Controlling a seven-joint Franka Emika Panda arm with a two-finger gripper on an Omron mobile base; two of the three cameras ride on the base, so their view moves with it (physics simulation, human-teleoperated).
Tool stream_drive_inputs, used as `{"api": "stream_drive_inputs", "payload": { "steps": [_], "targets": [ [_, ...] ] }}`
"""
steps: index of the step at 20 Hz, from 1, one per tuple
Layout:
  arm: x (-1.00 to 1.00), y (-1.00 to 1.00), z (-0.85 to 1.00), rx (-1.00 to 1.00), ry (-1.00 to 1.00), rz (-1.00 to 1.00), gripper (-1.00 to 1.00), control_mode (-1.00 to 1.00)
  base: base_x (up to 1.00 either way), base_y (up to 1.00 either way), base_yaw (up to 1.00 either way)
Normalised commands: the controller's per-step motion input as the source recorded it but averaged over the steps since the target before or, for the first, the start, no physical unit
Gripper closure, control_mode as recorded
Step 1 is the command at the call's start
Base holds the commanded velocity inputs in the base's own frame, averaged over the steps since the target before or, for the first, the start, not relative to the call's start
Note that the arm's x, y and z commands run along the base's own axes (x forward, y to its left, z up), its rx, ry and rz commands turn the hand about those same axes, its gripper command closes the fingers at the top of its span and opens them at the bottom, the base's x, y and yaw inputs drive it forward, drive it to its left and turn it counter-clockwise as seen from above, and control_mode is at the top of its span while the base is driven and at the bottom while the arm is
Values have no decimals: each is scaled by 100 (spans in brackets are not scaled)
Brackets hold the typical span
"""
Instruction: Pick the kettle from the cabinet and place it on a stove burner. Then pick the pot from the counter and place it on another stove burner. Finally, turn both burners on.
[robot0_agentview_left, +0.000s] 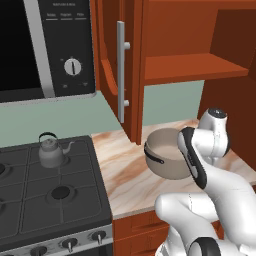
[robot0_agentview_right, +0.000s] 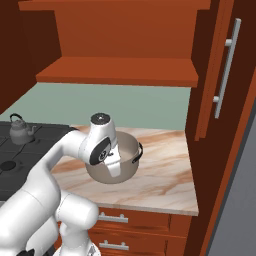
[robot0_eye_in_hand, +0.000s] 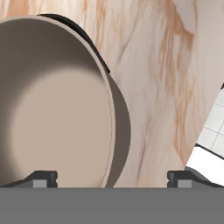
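Left base: kettle (robot0_agentview_left: 50, 150) sits on a rear burner; pot (robot0_agentview_left: 167, 153) on counter (robot0_agentview_left: 125, 170).
Right base: arm probably hides the far rim.
Hand: gripper (robot0_eye_in_hand: 112, 178) spread wide astride the pot wall; off-centre closing could tip it.

The pot (robot0_agentview_left: 167, 155) stands on the counter (robot0_agentview_left: 125, 165), right of the cooktop (robot0_agentview_left: 30, 200). The kettle (robot0_agentview_left: 50, 150) sits on the cooktop's rear-right burner, left of the pot.

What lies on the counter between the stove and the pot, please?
Nothing: in the left base view, bare counter separates the stove from the pot.
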Motion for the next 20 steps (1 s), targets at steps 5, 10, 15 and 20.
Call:
{"api": "stream_drive_inputs", "payload": {
  "steps": [5, 10, 15, 20],
  "targets": [
    [10, 0, -23, -2, 3, -1, -100, -100, 0, 0, 0],
    [11, -2, -25, -3, 2, -1, -100, -100, 0, 0, 0],
    [15, 0, -15, 0, 1, 0, -100, -100, 0, 0, 0],
    [16, 0, -16, 0, 0, 0, 100, -100, 0, 0, 0]
  ]
}}
